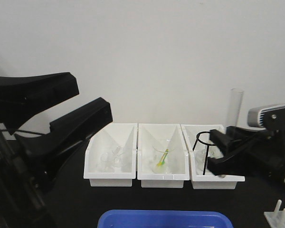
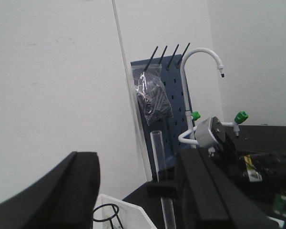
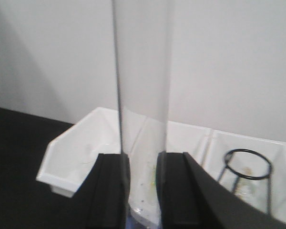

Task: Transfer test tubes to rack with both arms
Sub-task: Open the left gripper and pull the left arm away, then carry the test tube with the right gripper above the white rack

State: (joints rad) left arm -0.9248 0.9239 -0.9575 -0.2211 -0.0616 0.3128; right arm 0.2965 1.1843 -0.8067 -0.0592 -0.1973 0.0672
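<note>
A clear test tube (image 1: 236,107) stands upright, held in my right gripper (image 1: 218,152) over the right white bin (image 1: 218,180). In the right wrist view the tube (image 3: 143,86) fills the gap between the two black fingers (image 3: 112,191), which are shut on it. The same tube (image 2: 158,157) shows in the left wrist view. My left gripper (image 1: 92,99) is raised at the left, open wide and empty, and its fingers (image 2: 71,191) frame the left wrist view. The white rack (image 1: 280,213) shows only partly at the bottom right corner.
Three white open bins stand in a row: the left one (image 1: 109,178) holds clear glassware, the middle one (image 1: 162,176) a beaker with a yellow-green item, the right one a black wire ring stand (image 1: 203,140). A blue tub (image 1: 164,219) sits in front. A blue pegboard (image 2: 174,114) and a white tap (image 2: 200,52) stand behind.
</note>
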